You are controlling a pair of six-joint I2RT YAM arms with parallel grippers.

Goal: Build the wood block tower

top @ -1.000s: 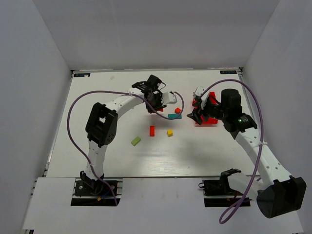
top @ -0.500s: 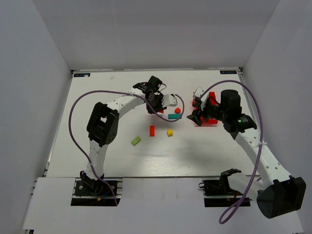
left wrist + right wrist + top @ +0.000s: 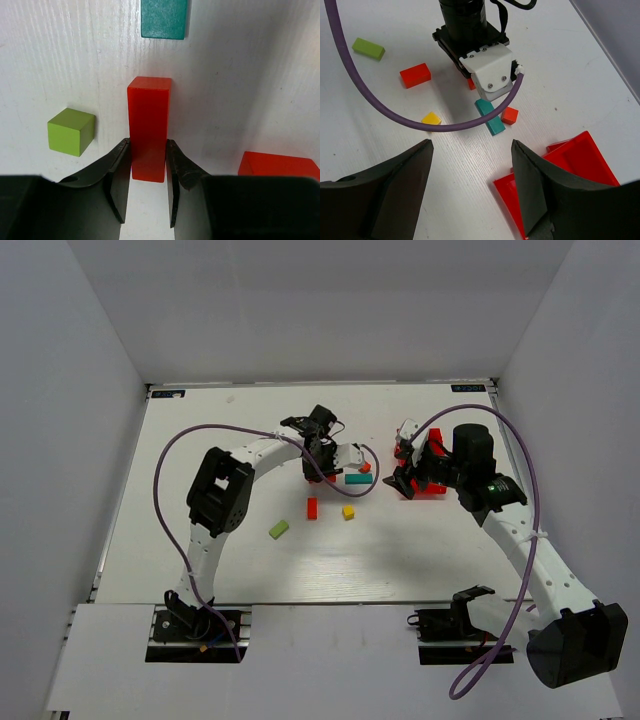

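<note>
The left end effector (image 3: 147, 155) is clamped on a red bar (image 3: 149, 120) at mid-frame (other blocks (image 3: 348, 511) lie unstacked on the counter (image 3: 200, 440)). The right end effector (image 3: 471, 145) stands apart.

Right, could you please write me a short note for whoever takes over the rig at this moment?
Left hand: shut on a red bar, low near the teal bar; I cannot tell whether it is lifted.
Right hand: open, empty, above the table near the red bin.
Loose on the table: teal bar, orange cube, yellow cube, second red bar, lime bar, lime cube.
Done: nothing stacked yet.
Left: stack all the blocks.
</note>
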